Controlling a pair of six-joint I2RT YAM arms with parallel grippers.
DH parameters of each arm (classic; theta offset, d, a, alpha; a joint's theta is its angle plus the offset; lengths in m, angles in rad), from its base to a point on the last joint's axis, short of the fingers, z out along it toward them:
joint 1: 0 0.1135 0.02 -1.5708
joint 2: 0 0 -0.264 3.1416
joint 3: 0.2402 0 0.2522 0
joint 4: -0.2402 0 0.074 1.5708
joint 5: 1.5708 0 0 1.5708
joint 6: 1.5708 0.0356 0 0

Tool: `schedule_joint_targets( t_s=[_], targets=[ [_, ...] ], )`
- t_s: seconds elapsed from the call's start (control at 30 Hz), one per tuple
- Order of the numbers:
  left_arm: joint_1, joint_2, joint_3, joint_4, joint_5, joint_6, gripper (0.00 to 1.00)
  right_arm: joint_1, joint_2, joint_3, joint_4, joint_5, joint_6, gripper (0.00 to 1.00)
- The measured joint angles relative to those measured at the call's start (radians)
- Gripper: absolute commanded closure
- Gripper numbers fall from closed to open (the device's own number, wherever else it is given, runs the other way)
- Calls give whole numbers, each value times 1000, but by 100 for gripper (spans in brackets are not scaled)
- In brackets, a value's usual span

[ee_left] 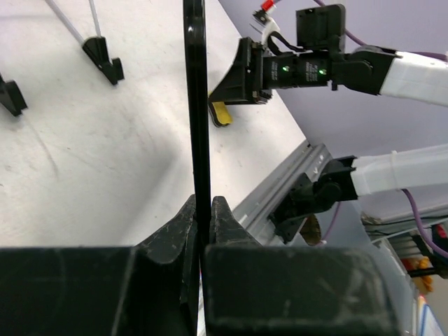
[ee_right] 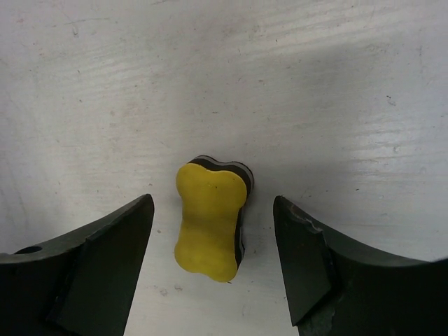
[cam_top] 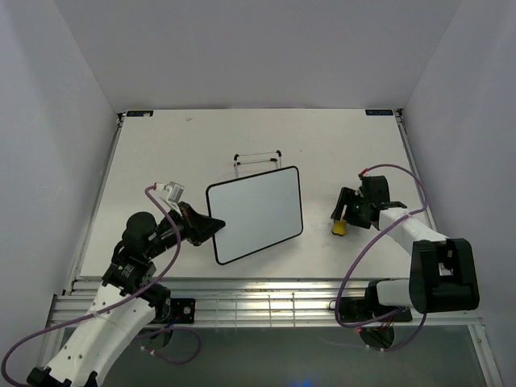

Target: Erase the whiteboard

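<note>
The left hand point(cam_top: 211, 226) pinches the whiteboard point(cam_top: 256, 214), a blank white panel with thin black frame. The right hand point(cam_top: 343, 215) is spread around a sponge point(ee_right: 210, 218).

- Pale lilac-grey walls point(cam_top: 258, 48) closed the desk point(cam_top: 177, 137) in on three sides
- The white desk had a matte, faintly scuffed top
- A ribbed metal rail point(cam_top: 266, 300) ran along its near edge, catching soft light
</note>
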Motion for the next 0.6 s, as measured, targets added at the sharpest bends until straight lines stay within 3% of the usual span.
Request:
schedule_joint_targets(
  t_s=[0.3, 0.6],
  targets=[
    [0, 164, 138, 13, -27, 98, 100, 0, -222, 1, -56, -5, -1, 23],
    [12, 477, 296, 165, 16, 208, 100, -1, -544, -5, -108, -102, -6, 14]
  ],
)
